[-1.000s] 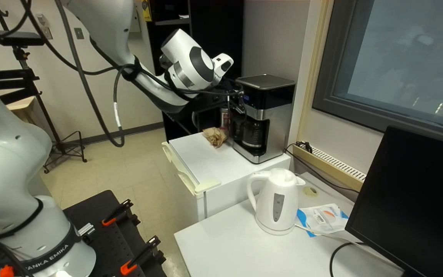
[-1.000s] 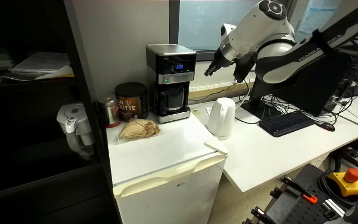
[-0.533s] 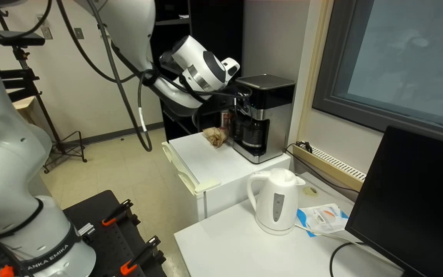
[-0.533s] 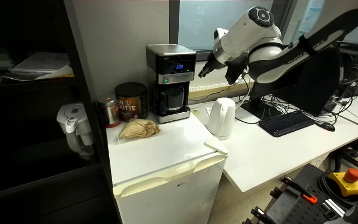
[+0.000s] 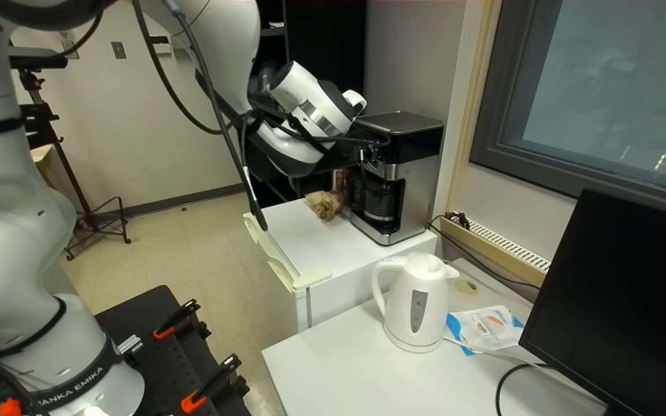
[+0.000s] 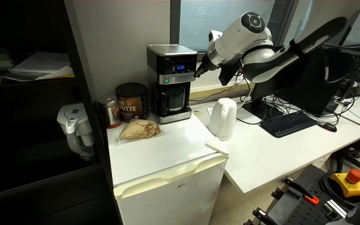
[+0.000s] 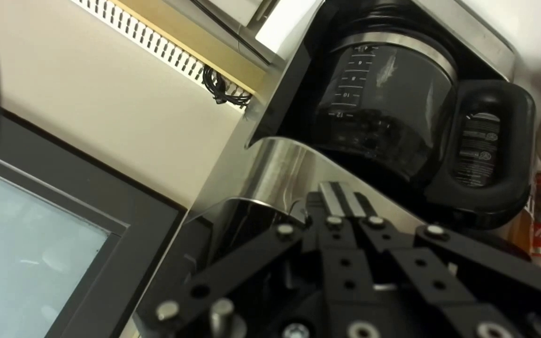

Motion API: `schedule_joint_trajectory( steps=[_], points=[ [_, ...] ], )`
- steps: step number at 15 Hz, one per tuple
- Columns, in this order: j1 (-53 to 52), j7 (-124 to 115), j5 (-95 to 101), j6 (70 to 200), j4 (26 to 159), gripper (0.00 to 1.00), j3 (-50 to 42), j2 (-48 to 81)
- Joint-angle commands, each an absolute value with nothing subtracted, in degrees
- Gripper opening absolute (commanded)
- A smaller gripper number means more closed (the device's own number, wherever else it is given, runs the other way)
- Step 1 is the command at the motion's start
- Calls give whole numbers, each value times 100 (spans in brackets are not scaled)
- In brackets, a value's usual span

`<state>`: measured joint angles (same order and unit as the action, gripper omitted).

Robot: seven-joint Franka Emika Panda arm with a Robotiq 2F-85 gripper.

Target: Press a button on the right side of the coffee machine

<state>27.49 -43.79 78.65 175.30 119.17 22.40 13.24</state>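
The coffee machine [image 6: 172,64] is boxy and black with silver bands and a glass carafe [image 6: 177,98]. It stands on the white fridge top, and both exterior views show it [image 5: 420,190]. Its blue display reads 6:08. A green-lit button [image 6: 166,80] sits at the left of its front silver band. My gripper [image 6: 196,75] is shut and empty, its tips at the band's right end in this view. In the wrist view the fingertips [image 7: 343,199] lie over the silver band [image 7: 275,173], beside a small rounded shape [image 7: 298,210]. Whether they touch the machine, I cannot tell.
A white kettle [image 6: 223,118] stands on the desk right of the fridge [image 6: 161,156]. A brown paper bag [image 6: 140,128], a coffee can [image 6: 132,101] and a red-silver tin [image 6: 109,111] stand left of the machine. A monitor [image 5: 622,300] and the window [image 5: 610,86] are nearby.
My arm and shut gripper have moved toward the coffee machine and slightly down, leftward in an exterior view, from a gap beside it to its front right edge. The machine has not moved.
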Motion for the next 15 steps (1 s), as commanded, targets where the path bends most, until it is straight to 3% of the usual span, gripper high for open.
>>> schedule_joint_trajectory(
  steps=[1, 15],
  points=[
    [2591, -4798, 8319, 17476, 11477, 3, 2174, 1657],
    [2534, -5758, 9336, 17581, 11351, 3, 2244, 1721]
  ],
)
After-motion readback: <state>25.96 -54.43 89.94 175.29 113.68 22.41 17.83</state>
